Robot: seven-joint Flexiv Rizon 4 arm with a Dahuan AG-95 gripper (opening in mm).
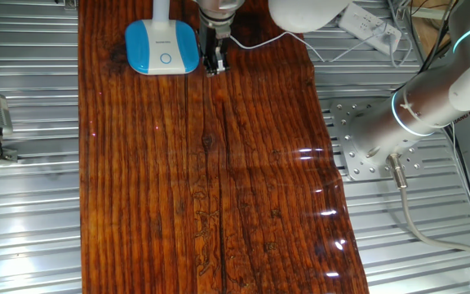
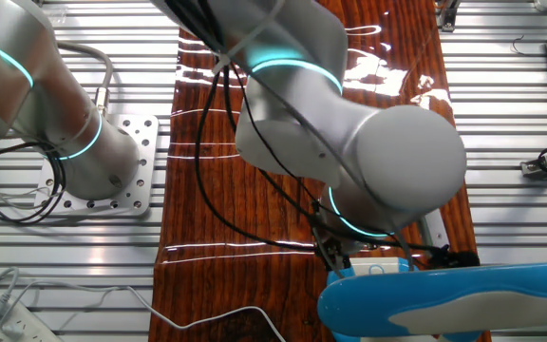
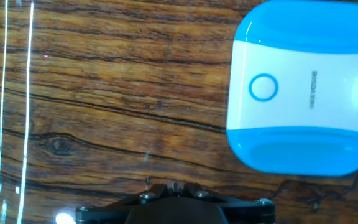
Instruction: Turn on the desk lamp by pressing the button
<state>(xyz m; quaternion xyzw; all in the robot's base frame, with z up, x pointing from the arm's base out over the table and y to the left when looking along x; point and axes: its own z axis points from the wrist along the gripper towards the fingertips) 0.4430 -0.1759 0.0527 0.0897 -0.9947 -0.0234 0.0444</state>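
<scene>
The desk lamp (image 1: 161, 46) stands at the far end of the wooden table, its blue and white base flat and its white neck rising out of frame. The button (image 1: 166, 58) is a small ring on the base's white band. My gripper (image 1: 213, 67) hangs just right of the base, fingertips low over the wood and not over the button. In the hand view the lamp (image 3: 303, 87) fills the right side and the button (image 3: 263, 87) lies up and right of my gripper (image 3: 174, 185), whose fingertips meet, shut on nothing. The lamp's blue head (image 2: 454, 299) blocks much of the other fixed view.
A white power strip (image 1: 370, 28) lies off the table's far right corner, and a white cable (image 1: 261, 41) runs from it toward the lamp. The arm's mounting plate (image 1: 357, 143) sits on the metal bench to the right. Dark wood (image 1: 210, 188) stretches toward the near edge.
</scene>
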